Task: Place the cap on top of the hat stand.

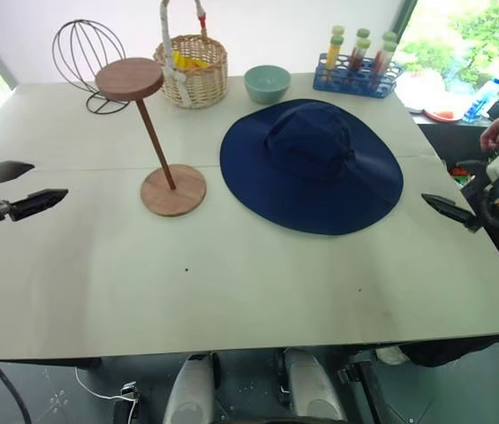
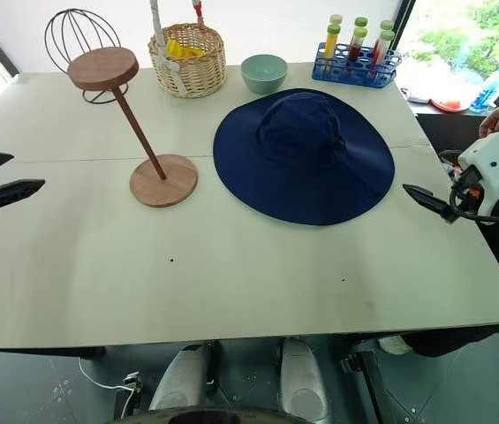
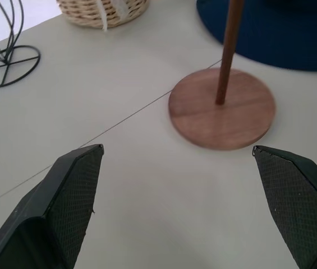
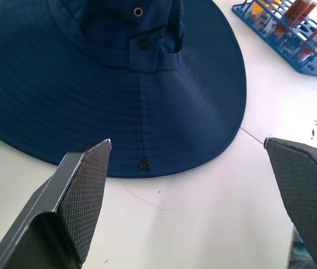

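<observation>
Nothing done yet: navy wide-brimmed fabric cap (image 1: 311, 168) lies flat at centre frame, beside bare brown wooden hat stand (image 1: 153, 134); left gripper (image 1: 21, 187) and right gripper (image 4: 189, 196) both spread, empty.

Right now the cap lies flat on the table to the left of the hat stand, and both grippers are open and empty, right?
Not quite: the cap lies to the right of the hat stand, as the left eye view shows. The rest holds: it is flat on the table, and the left gripper and right gripper are open and empty.
</observation>
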You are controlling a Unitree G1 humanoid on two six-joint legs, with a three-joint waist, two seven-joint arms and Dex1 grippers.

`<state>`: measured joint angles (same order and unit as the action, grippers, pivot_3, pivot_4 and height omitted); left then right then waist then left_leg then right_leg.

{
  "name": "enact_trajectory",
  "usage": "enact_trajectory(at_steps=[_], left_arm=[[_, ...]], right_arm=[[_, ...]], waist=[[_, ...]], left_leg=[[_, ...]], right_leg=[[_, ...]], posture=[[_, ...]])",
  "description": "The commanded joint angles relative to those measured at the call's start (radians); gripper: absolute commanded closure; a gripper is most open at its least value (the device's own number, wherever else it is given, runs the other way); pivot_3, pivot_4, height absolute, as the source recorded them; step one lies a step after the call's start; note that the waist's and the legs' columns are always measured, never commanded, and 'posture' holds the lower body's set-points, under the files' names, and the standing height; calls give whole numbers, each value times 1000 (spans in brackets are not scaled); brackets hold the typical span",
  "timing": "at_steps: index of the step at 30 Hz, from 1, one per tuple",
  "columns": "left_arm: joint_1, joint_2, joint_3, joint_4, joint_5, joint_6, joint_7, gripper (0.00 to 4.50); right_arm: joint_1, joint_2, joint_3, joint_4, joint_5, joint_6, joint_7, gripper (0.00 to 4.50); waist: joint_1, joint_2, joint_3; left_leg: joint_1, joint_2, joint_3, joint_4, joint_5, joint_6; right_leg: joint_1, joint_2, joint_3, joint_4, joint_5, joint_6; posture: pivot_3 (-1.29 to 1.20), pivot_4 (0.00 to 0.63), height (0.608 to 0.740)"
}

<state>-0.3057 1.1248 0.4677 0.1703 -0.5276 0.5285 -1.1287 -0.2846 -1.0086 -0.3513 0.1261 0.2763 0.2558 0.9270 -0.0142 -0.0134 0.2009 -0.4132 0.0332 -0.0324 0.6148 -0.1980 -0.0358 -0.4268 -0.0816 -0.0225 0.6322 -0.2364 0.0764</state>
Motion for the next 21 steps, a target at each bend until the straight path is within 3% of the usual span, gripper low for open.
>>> enact_trajectory(at_steps=[1, 9, 14, 21], left_arm=[[-45, 52, 26, -207, -143, 118, -54, 49], [-65, 66, -81, -488, -284, 230, -125, 49], [-118, 44, -175, -504, -285, 224, -142, 49], [-188, 19, -262, -466, -256, 206, -143, 49]], right_arm=[[-35, -45, 29, -129, -41, -22, -15, 15], [67, 1, 155, -416, -247, -26, -165, 15], [160, 88, 274, -512, -451, -34, -319, 15], [196, 203, 421, -549, -629, 6, -403, 15]], waist=[[0, 0, 0], [0, 0, 0], [1, -2, -1], [0, -3, -2]], left_leg=[[0, 0, 0, 0, 0, 0], [1, 0, 1, 0, 0, 0], [2, 0, 2, 1, 0, 0], [2, -1, 4, 1, 0, 0]], right_leg=[[0, 0, 0, 0, 0, 0], [0, 1, 2, 0, 0, 1], [0, 1, 4, 0, 0, 1], [0, 1, 6, 0, 0, 2]], posture=[[0, 150, 740], [0, 150, 740], [0, 150, 740], [0, 150, 740]])
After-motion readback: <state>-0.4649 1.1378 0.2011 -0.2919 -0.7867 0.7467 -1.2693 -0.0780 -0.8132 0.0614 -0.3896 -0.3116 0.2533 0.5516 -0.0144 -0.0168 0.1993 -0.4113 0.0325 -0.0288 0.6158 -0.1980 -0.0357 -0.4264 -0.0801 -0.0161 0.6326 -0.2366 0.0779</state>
